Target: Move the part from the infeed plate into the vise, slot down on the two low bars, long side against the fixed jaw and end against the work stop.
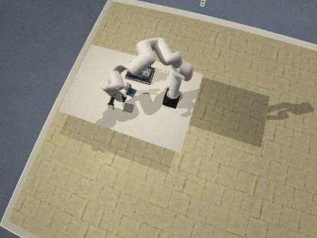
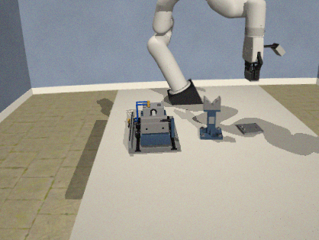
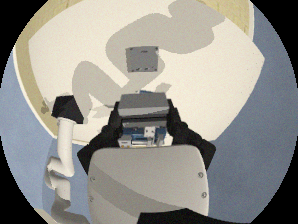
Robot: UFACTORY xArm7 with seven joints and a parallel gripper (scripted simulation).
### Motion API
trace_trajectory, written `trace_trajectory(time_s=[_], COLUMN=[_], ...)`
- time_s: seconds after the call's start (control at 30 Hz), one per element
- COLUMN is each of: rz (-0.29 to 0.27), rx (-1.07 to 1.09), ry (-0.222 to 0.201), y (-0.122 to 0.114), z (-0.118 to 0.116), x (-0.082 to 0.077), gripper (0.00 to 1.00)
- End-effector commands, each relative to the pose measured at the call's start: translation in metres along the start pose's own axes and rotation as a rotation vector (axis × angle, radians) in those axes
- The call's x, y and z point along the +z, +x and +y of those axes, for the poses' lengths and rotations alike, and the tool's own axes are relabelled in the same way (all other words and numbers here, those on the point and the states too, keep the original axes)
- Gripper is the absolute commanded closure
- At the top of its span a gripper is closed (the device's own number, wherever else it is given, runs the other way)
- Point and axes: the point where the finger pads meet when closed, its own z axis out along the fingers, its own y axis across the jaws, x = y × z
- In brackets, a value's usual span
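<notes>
My gripper (image 2: 252, 72) hangs high in the air above the right side of the white mat and is shut on the part, a grey block (image 3: 143, 107). In the wrist view the block sits crosswise between the two dark fingers. The empty grey infeed plate (image 2: 249, 128) lies on the mat well below the gripper; it also shows in the wrist view (image 3: 141, 60). The vise (image 2: 153, 128) stands on its base plate at the mat's left, jaws open. The blue V-block (image 2: 211, 118) stands between the vise and the plate. The block's slot side is hidden.
The arm's black base (image 2: 185, 95) stands at the back of the mat behind the vise and the V-block. The vise carries blue air lines (image 2: 142, 104) at its far end. Yellow tiled floor surrounds the mat (image 1: 128, 96).
</notes>
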Motion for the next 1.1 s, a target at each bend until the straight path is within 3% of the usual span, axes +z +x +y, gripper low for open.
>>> trace_trajectory(time_s=[0.0, 1.07], rz=[0.003, 0.004], rx=[-0.011, -0.241], ry=[-0.002, 0.025], y=[0.0, -0.015], z=[0.001, 0.002], x=[-0.002, 0.005], gripper=[1.0, 1.0])
